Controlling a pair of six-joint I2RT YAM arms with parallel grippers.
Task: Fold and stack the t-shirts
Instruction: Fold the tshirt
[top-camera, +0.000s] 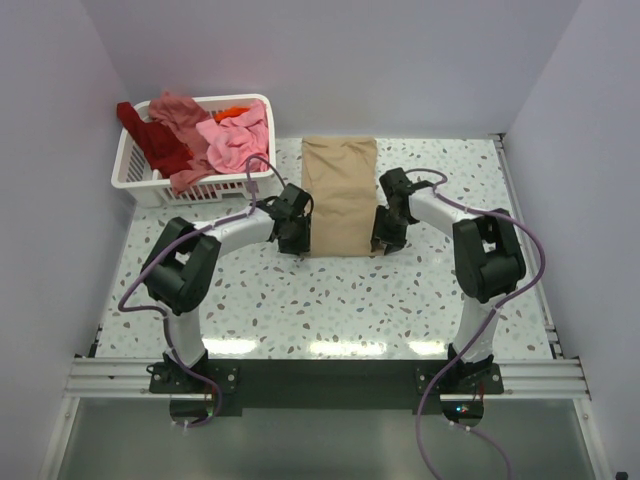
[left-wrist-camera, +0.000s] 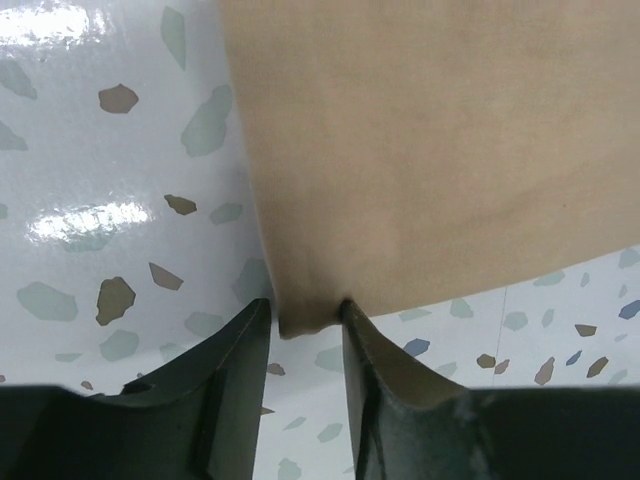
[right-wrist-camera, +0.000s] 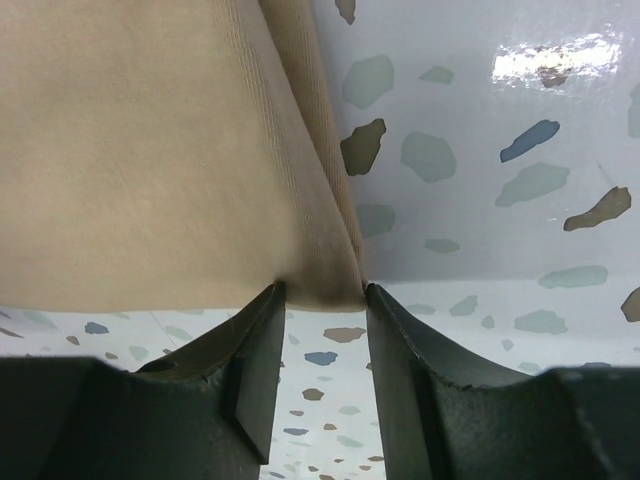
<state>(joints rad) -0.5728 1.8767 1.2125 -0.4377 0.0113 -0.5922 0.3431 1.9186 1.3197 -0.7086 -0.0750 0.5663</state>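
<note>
A tan t-shirt (top-camera: 340, 195) lies folded into a long strip at the middle of the table. My left gripper (top-camera: 297, 238) sits at its near left corner and my right gripper (top-camera: 385, 240) at its near right corner. In the left wrist view the tan t-shirt (left-wrist-camera: 430, 150) has its corner bunched between the jaws of the left gripper (left-wrist-camera: 305, 305). In the right wrist view the right gripper (right-wrist-camera: 325, 290) is closing on the other corner of the tan t-shirt (right-wrist-camera: 140, 160), cloth filling the gap. More t-shirts, pink (top-camera: 238, 140), dark red (top-camera: 160, 145) and salmon (top-camera: 180, 108), lie heaped in a basket.
The white slatted basket (top-camera: 135, 182) stands at the back left, close behind the left arm's wrist. White walls close in the table on the left, back and right. Speckled tabletop (top-camera: 330, 300) lies between the shirt and the arm bases.
</note>
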